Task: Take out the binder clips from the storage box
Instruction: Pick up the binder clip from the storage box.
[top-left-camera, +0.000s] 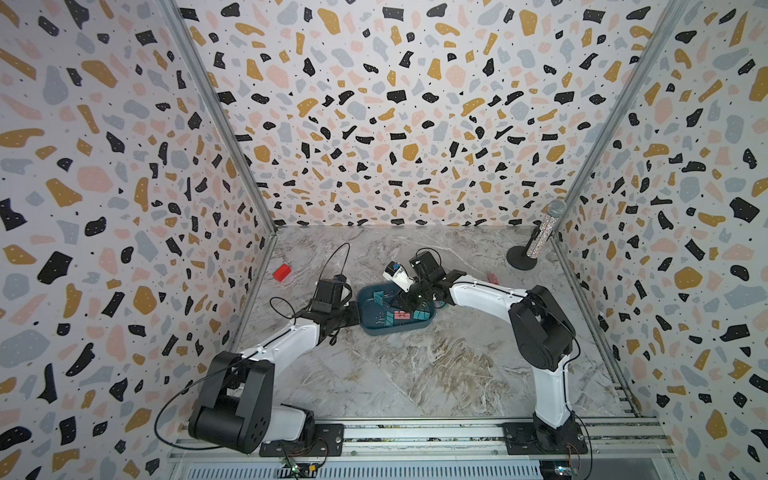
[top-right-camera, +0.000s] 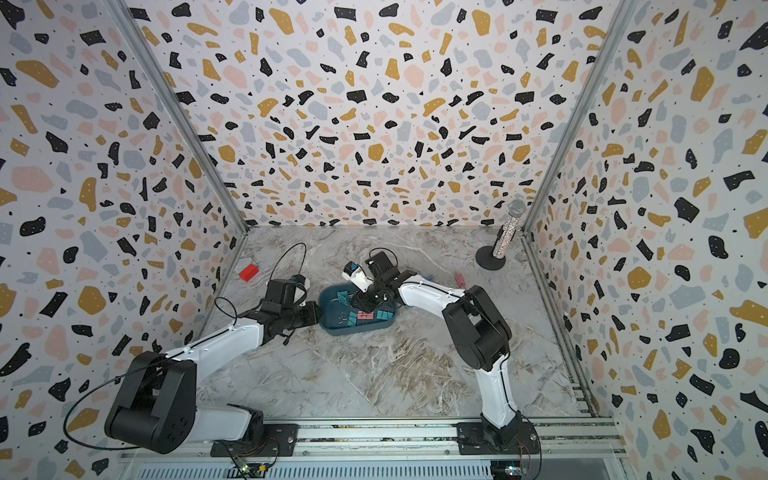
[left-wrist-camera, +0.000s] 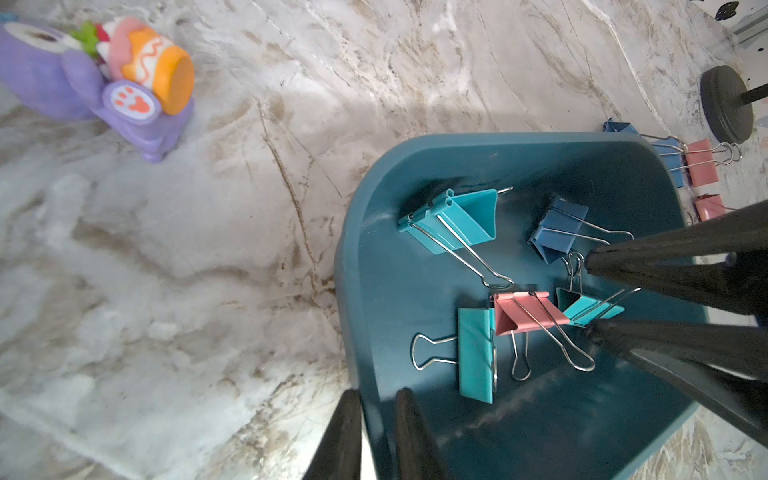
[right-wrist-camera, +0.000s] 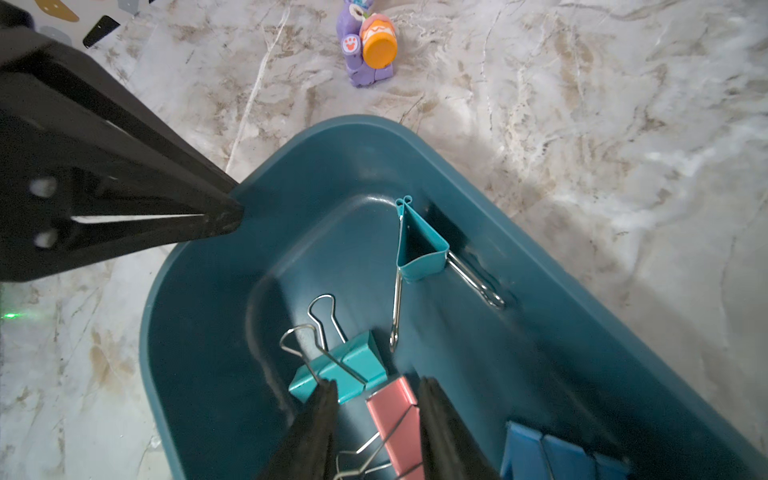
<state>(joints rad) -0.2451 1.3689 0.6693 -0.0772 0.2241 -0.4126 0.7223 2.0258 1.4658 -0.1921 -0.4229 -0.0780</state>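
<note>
- The storage box (top-left-camera: 395, 331) sits mid-worktop (top-left-camera: 415, 374), between the two arms.
- The left gripper (left-wrist-camera: 377, 392) is clenched on the box's rim, one finger inside the wall and one outside.
- The right gripper (right-wrist-camera: 379, 382) reaches into the box, its fingers (right-wrist-camera: 320, 415) parted either side of a pink clip (right-wrist-camera: 395, 415), with a gap showing on one side.
- Teal, blue and pink binder clips (left-wrist-camera: 449, 224) lie on the box floor.
- A few more clips (left-wrist-camera: 702, 162) lie on the worktop just outside the box's far wall.
</note>
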